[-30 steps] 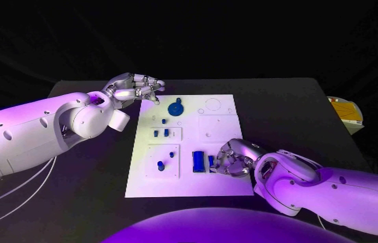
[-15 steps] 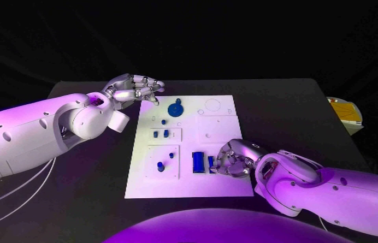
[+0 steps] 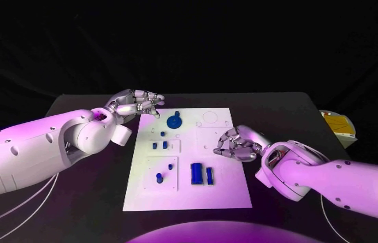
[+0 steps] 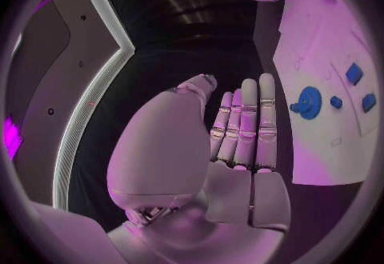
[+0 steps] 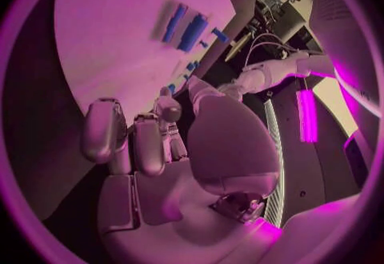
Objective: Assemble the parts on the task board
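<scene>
**Parts handling, both hands empty**

Two blue bars [image 3: 201, 173] lie side by side near the front of the task board [image 3: 220, 194]. I judge them light, rigid, slick; pinch across the long sides. Right hand [image 3: 235, 144] hovers curled, holding nothing; left hand [image 3: 135, 101] likewise, off the board's far corner.

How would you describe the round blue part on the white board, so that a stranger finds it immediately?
Start at the white task board in the middle of the black table. Go to its far end, near the left robot hand. There lies the round blue part, a disc with a small knob; the other blue parts are smaller or rectangular.
</scene>
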